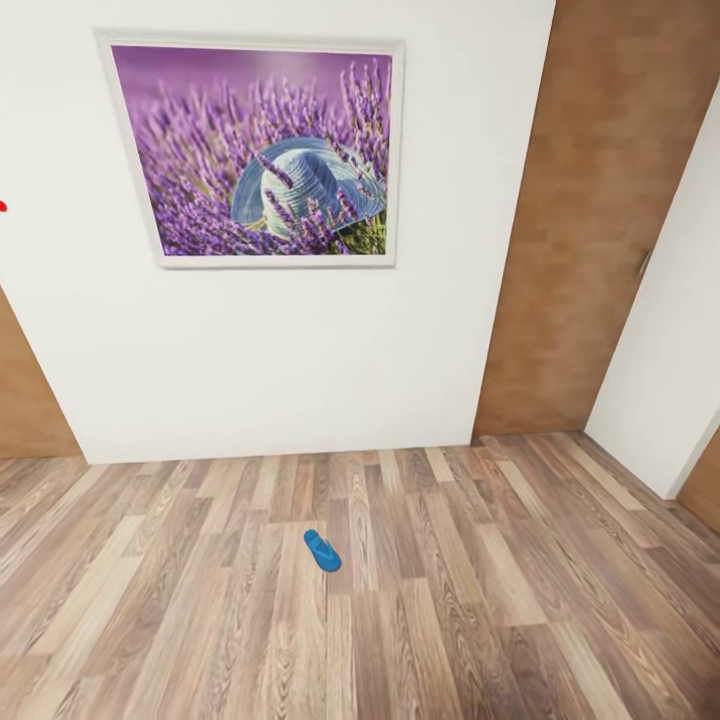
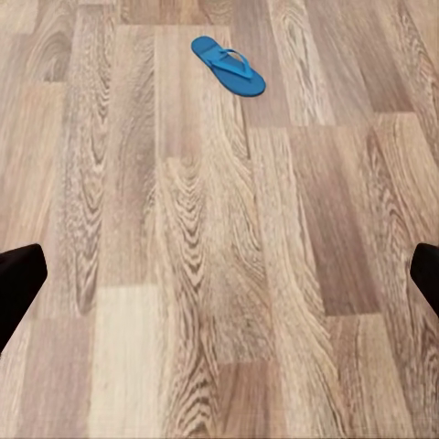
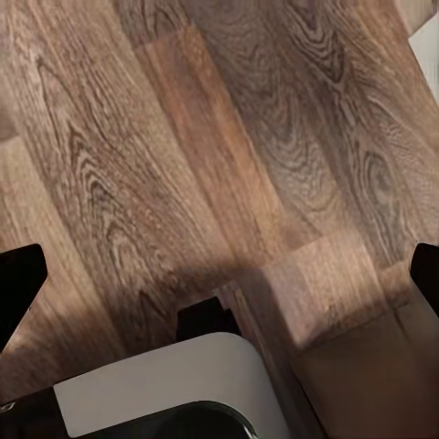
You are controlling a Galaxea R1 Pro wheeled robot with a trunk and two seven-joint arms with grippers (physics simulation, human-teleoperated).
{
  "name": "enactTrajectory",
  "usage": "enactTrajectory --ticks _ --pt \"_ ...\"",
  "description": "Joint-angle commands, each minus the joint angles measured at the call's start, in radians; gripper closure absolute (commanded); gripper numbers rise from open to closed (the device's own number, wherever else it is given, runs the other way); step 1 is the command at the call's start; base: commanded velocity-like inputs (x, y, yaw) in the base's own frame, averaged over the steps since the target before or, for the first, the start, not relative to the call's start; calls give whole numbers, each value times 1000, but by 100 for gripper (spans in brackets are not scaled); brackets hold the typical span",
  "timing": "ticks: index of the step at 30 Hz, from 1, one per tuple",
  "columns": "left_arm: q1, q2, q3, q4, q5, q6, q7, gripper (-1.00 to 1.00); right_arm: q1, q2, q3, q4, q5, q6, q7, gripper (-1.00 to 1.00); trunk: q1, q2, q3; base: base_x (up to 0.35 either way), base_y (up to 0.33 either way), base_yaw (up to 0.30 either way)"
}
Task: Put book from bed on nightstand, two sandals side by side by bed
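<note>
Wood-plank floor (image 1: 520, 600) runs to a white wall (image 1: 260, 350) with a lavender picture (image 1: 252, 150). One blue sandal (image 1: 322, 550) lies flat on it, well ahead of the left hand (image 2: 219, 274), whose fingers are spread wide and empty; so are the right hand's (image 3: 219, 274). It looks light, thin and bendy: pinch its edge or strap.

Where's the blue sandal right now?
The blue sandal lies alone on the wood-plank floor, near the head view's lower middle, in front of the white wall with the lavender picture. The left wrist view also shows it, ahead of that gripper.
</note>
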Motion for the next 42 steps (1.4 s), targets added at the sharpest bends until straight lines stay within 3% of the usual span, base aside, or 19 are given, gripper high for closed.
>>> enactTrajectory --ticks 1,42 --pt "0 0 0 0 1 -2 0 -100 0 0 0 0 -10 -1 0 -100 0 0 -1 272 0 0" --pt "1 0 0 0 1 -2 0 -100 0 0 -1 0 -11 -1 0 -100 0 0 -1 272 0 0"
